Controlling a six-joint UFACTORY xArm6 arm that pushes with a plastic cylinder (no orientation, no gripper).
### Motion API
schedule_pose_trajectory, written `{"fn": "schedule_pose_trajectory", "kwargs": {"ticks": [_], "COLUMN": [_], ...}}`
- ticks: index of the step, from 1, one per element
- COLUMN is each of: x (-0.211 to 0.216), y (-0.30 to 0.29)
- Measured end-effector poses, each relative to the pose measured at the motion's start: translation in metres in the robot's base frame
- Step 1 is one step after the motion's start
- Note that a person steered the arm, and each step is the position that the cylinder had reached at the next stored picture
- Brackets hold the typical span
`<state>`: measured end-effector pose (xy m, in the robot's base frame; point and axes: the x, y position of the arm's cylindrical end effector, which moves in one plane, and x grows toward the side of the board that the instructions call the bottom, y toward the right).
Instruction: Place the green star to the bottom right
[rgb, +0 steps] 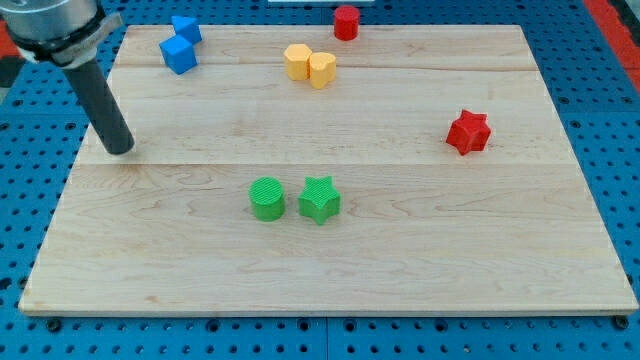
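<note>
my tip (121, 150) far left of green star (319, 199).

The green star (319, 199) lies flat on the wooden tabletop (400, 270), a little below the middle, nearer the bottom edge than the top, well apart from both bottom corners

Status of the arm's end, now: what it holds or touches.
My tip: a bare rod, holding nothing, touching no block, at the view's left, well apart from the green star.
</note>
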<state>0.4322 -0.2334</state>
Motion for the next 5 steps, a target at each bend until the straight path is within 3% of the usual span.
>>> {"fn": "schedule_pose_trajectory", "kwargs": {"ticks": [2,3,5], "x": [0.043,0.056,0.055], "y": [0.120,0.108,0.210]}}
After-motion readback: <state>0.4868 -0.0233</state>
